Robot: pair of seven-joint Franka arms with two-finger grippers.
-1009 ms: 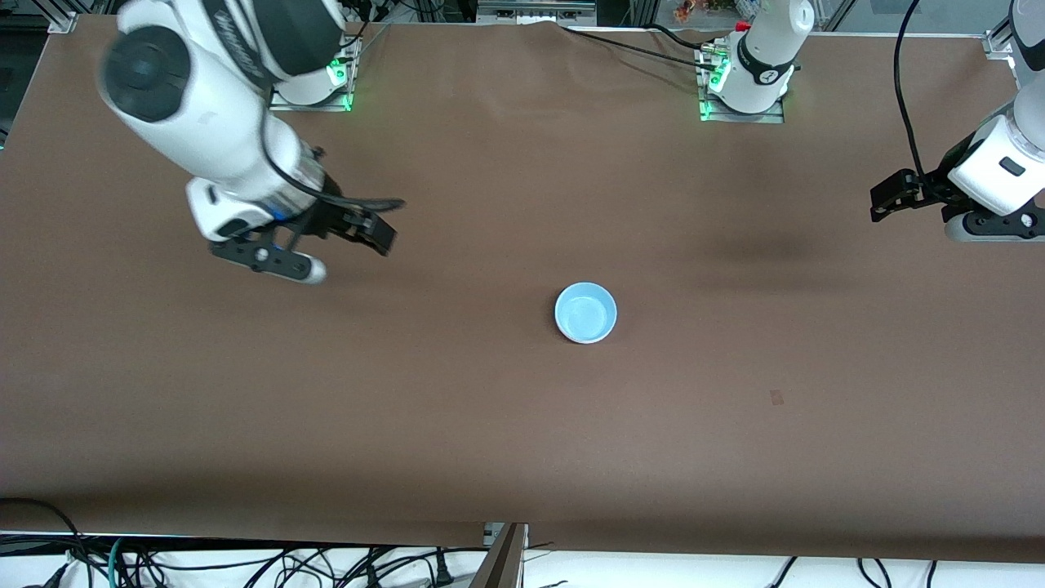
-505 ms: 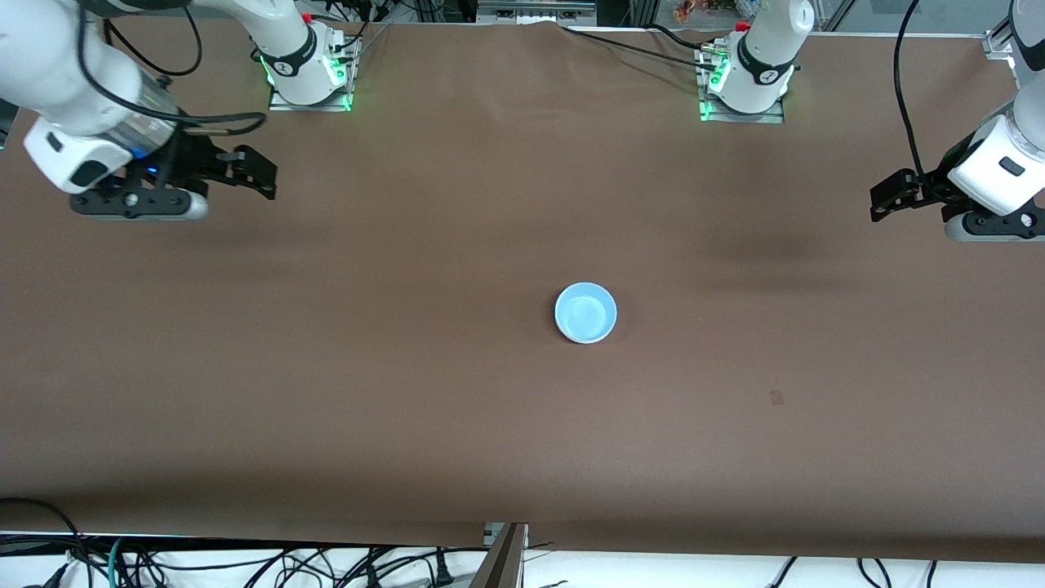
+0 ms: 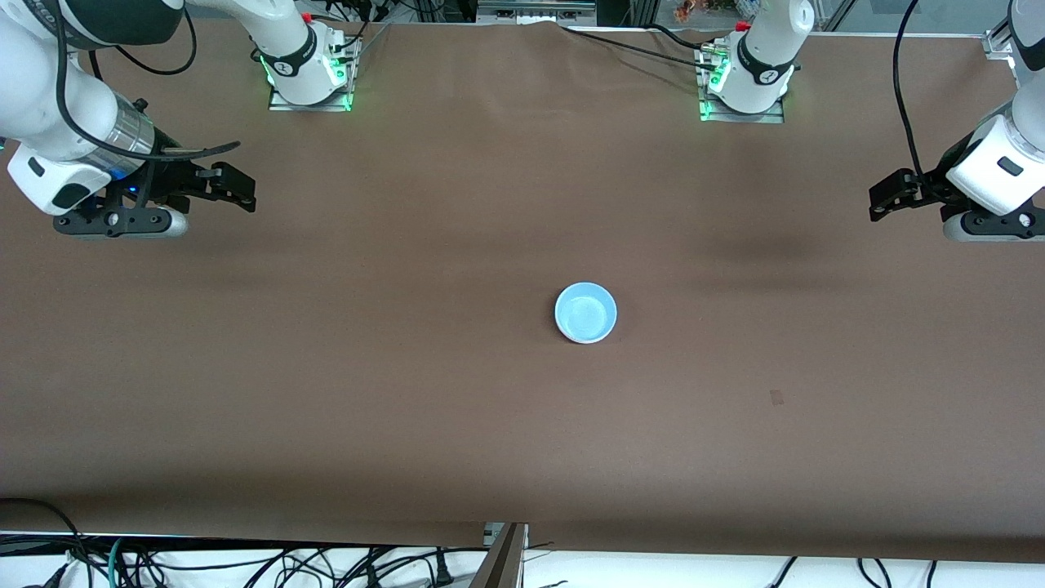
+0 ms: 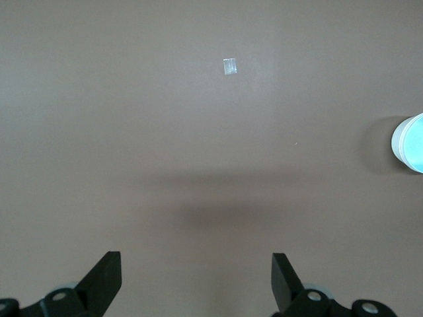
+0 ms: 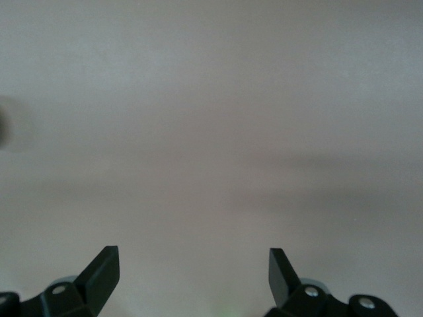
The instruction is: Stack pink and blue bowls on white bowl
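Note:
A light blue bowl (image 3: pixel 585 312) sits near the middle of the brown table; it also shows at the edge of the left wrist view (image 4: pixel 411 142). No pink bowl shows in any view; the white bowl's side shows under the blue one, and I cannot tell whether anything lies between them. My right gripper (image 3: pixel 237 189) is open and empty over the table near the right arm's end, well away from the bowl; its wrist view (image 5: pixel 193 264) shows only bare table. My left gripper (image 3: pixel 880 201) is open and empty over the left arm's end (image 4: pixel 196 267) and waits.
A small patch of tape (image 3: pixel 776 398) lies on the table nearer the front camera than the bowl, toward the left arm's end (image 4: pixel 230 66). The arm bases (image 3: pixel 310 77) (image 3: pixel 744 82) stand along the table's edge farthest from the front camera. Cables hang below the table's nearest edge.
My right arm has pulled back from near the middle of the table toward its own end, gripper still open and empty. The blue bowl and the left arm have not moved.

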